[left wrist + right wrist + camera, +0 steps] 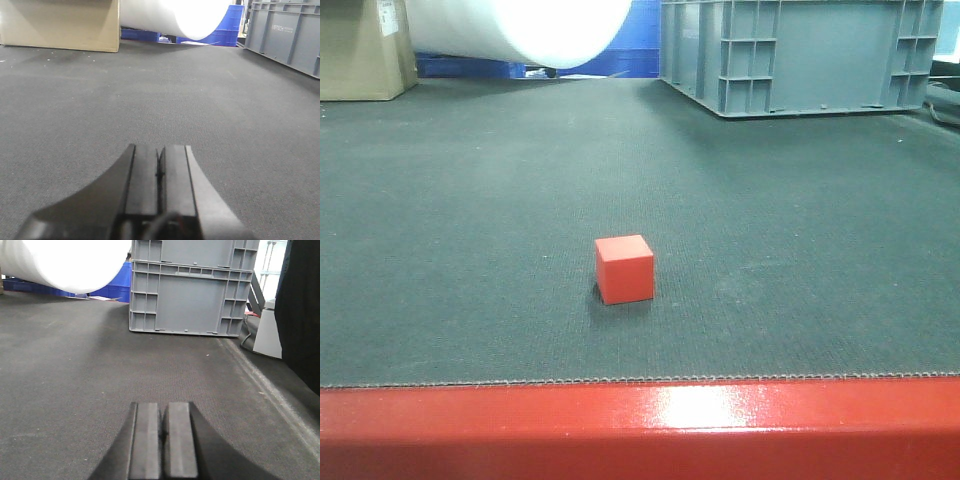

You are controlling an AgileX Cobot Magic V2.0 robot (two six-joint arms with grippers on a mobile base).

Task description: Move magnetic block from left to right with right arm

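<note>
Magnetic block (624, 268) unmarked; crate (287, 34) lettering illegible.

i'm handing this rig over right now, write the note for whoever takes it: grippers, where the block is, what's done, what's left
Left gripper: shut, holding nothing, well above the dark mat.
Right gripper: shut, holding nothing, also well above the mat, facing the grey crate.
Magnetic block: sits alone on the mat, near the red table edge, about centre of the front view. It shows in neither wrist view.
Done: no grasp yet; no gripper is at the block.
Left: open the right gripper, bring it to the block, grip it, carry it to the right side and set it down.
</note>
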